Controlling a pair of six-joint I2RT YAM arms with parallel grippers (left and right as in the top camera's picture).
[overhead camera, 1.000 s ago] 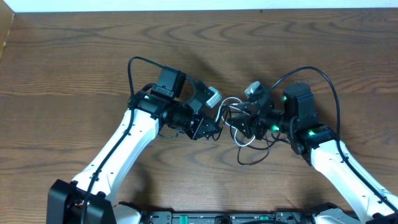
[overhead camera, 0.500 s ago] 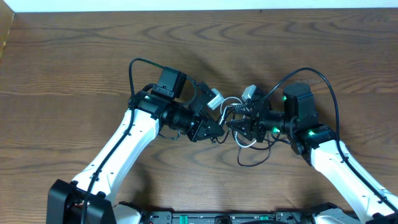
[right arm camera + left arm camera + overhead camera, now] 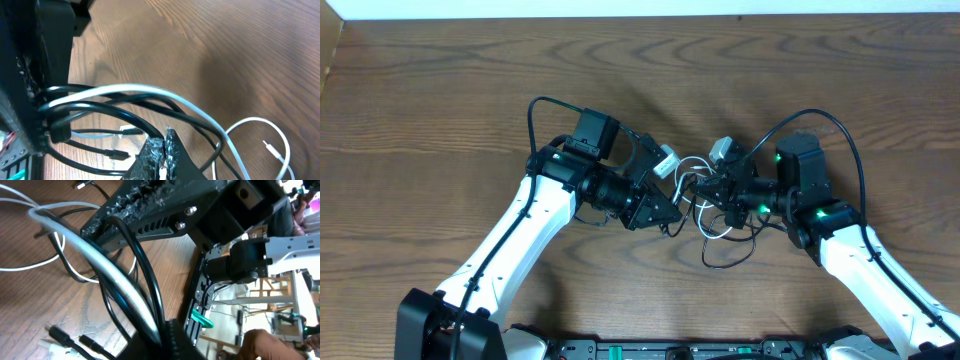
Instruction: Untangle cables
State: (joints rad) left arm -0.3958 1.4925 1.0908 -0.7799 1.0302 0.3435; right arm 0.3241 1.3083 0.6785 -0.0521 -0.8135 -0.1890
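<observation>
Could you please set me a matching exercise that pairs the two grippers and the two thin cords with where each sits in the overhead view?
Things
1. black two-finger left gripper
2. black two-finger right gripper
3. thin black cord
4. thin white cord

Places
A. loose loop lying nearest the arm bases
B. right of the tangle
C. smaller loop directly below the grippers
D. left of the tangle

Pairs: 1-D, 2-B, 3-A, 4-C
</observation>
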